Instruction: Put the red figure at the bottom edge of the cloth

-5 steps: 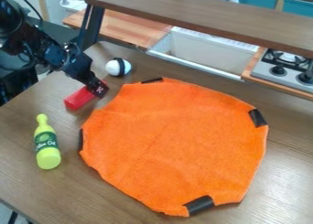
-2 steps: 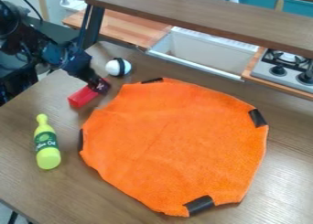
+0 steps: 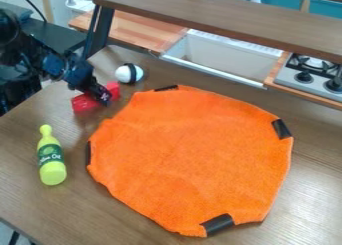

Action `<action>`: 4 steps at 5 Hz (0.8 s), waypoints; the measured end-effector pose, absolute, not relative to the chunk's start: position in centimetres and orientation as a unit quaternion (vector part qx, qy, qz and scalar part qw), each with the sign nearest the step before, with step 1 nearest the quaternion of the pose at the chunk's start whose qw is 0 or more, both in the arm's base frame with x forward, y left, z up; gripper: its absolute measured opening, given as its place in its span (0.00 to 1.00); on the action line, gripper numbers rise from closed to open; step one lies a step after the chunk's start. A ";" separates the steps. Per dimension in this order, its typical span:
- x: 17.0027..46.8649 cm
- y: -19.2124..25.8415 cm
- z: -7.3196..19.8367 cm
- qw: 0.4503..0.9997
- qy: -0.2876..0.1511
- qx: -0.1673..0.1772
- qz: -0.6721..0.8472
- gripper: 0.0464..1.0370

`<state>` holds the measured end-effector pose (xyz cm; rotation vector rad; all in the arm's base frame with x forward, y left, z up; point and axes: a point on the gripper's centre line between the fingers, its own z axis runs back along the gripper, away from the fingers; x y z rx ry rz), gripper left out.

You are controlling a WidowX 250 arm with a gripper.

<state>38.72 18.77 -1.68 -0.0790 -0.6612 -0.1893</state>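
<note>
The black gripper (image 3: 102, 97) is at the middle of the red figure (image 3: 84, 103), a block-like piece left of the cloth's upper left edge. It hides the figure's middle, and red shows on both sides of it. Whether it holds the figure cannot be seen. The orange cloth (image 3: 190, 156) lies spread out on the table, with black patches along its rim, one of them at the bottom edge.
A white ball with a black band (image 3: 129, 73) sits just behind the figure. A yellow-green bottle (image 3: 51, 156) lies left of the cloth. Along the back are a raised wooden shelf (image 3: 220, 16), a white sink (image 3: 224, 56) and a stove (image 3: 310, 76).
The gripper has shifted left from the figure's right end to its middle. The figure has moved slightly toward the back, and its right end now shows.
</note>
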 end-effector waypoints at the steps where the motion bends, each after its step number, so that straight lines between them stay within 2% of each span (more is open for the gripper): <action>1: 38.5 18.6 -1.6 0.941 -0.324 -0.037 -0.088 0.33; 2: 38.2 18.2 -1.4 0.940 -0.324 -0.050 -0.093 0.26; 4: 37.8 17.5 0.1 0.936 -0.332 -0.070 -0.096 0.26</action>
